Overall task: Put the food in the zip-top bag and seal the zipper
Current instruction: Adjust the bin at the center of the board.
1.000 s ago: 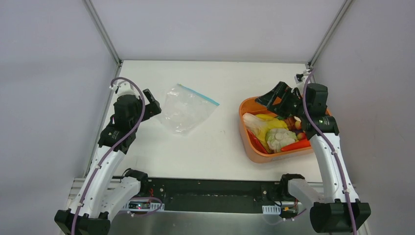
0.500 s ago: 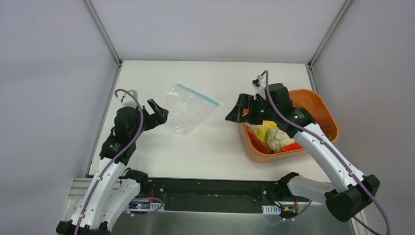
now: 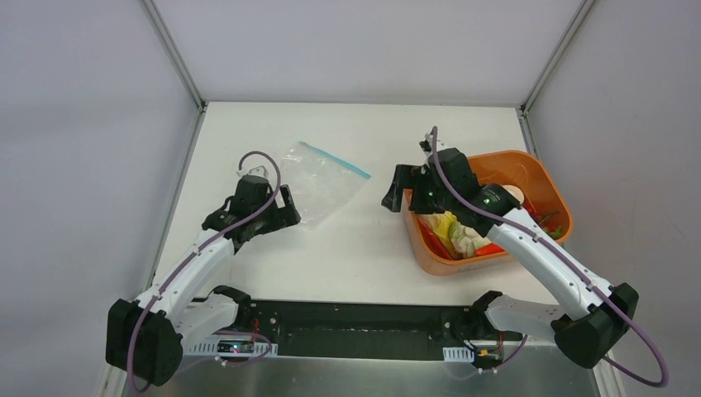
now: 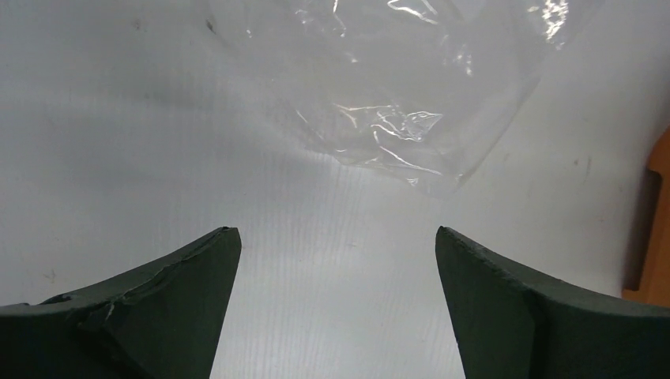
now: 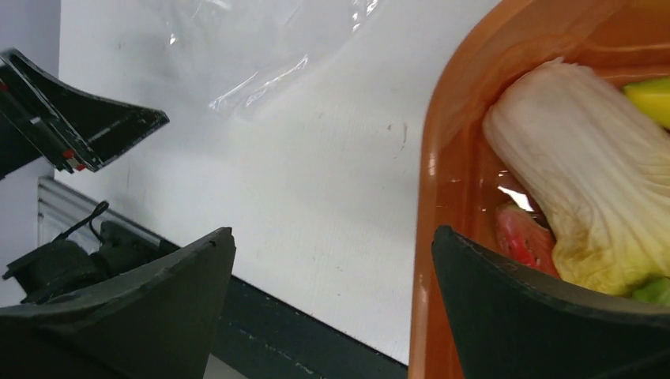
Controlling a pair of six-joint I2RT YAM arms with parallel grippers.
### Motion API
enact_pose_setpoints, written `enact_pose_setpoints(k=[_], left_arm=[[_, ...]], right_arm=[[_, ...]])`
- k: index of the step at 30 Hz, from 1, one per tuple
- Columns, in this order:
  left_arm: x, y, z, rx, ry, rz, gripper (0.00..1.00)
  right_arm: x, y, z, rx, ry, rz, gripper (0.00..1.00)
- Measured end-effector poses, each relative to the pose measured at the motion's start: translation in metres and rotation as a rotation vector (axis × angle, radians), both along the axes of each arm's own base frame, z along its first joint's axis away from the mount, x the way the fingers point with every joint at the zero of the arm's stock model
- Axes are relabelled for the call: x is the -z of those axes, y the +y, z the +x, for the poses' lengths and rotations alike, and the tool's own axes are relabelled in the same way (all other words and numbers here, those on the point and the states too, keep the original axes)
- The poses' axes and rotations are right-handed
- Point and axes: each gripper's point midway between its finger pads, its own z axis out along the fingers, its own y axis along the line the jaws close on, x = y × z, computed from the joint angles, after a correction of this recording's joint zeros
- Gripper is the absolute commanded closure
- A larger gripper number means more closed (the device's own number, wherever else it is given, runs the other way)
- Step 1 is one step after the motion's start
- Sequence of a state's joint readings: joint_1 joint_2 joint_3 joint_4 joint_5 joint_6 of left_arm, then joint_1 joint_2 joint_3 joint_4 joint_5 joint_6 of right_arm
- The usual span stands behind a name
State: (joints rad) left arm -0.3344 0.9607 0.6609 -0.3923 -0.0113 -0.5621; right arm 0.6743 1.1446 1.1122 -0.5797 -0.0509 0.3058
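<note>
Desk layout, referenced to the orange tub. Food, comprising a pale leafy piece with yellow and red pieces, lies inside the tub. The zip-top bag lies flat on the desk, well apart to the left of the tub, with its blue zipper slanting toward the tub. Left fingers stand wide apart, gripping nothing, just short of the bag's edge on the side away from the tub. Right fingers are likewise spread and empty, above the tub's left rim.
</note>
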Motion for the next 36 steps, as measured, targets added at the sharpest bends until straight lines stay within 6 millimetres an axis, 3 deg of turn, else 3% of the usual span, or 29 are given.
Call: enact_pose_setpoints(k=[5, 10, 18, 23, 26, 29, 32, 36], left_arm=[[0.033, 0.002, 0.001, -0.019, 0.087, 0.044, 0.08], [0.050, -0.003, 0.009, -0.023, 0.119, 0.046, 0.10], [0.067, -0.010, 0.021, -0.024, 0.137, 0.045, 0.35], [0.069, -0.012, 0.023, -0.039, 0.106, 0.019, 0.44], [0.076, -0.007, 0.010, -0.051, 0.101, 0.010, 0.37], [0.074, -0.001, 0.000, -0.073, 0.072, -0.001, 0.23], [0.063, 0.001, -0.004, -0.095, 0.010, -0.039, 0.15], [0.035, -0.002, 0.003, -0.112, -0.095, -0.105, 0.08]], right_arm=[[0.002, -0.019, 0.011, 0.110, -0.064, -0.037, 0.02], [0.031, -0.034, 0.019, 0.185, -0.052, -0.123, 0.02], [0.066, -0.016, 0.049, 0.165, -0.015, -0.177, 0.02], [0.079, -0.010, 0.086, 0.156, 0.001, -0.211, 0.02], [0.077, -0.014, 0.110, 0.165, 0.001, -0.205, 0.02], [0.074, -0.022, 0.129, 0.175, -0.010, -0.191, 0.02], [0.070, -0.027, 0.138, 0.165, -0.022, -0.187, 0.02], [0.060, -0.021, 0.135, 0.118, -0.016, -0.160, 0.02]])
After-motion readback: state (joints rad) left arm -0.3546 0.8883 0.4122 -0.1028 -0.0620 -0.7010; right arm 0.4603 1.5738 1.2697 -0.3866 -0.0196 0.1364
